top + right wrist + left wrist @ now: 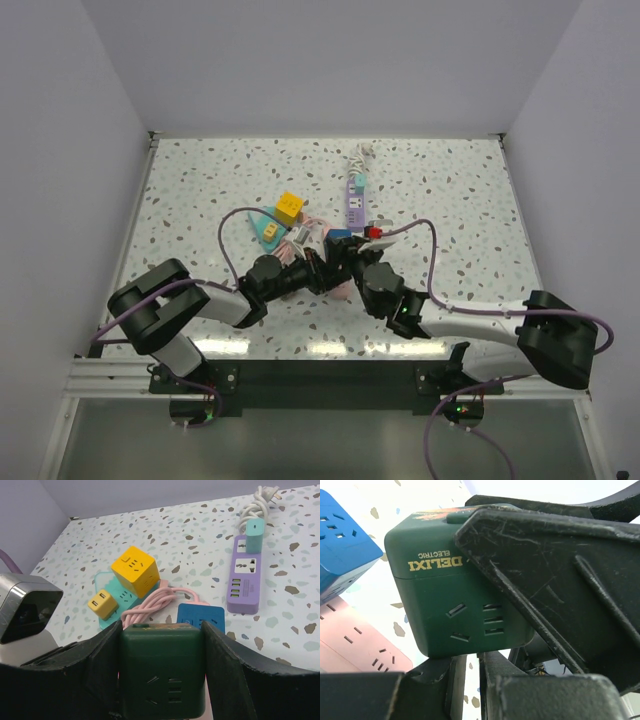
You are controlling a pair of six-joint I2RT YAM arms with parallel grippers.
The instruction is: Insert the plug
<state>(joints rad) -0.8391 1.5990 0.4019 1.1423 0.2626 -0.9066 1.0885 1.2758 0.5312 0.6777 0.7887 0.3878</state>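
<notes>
green cube adaptor (pixel 162 680) clamped by its side faces in right gripper (pixel 161 655), over mid table (pixel 200 180), near blue cube (pixel 200 616). left gripper (pixel 312 266) close beside it; whether it grips cannot be told. likely rigid, light, smooth plastic: hold flat opposite faces, slip possible.

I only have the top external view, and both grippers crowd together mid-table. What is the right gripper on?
Observer: The right wrist view shows the right gripper closed on a dark green socket cube, one finger on each side.
Operator: Is any outlet face on it left uncovered?
Observer: Yes. In the left wrist view, a face with slot openings is turned toward the camera, next to a side printed DELIXI ELECTRIC.
</notes>
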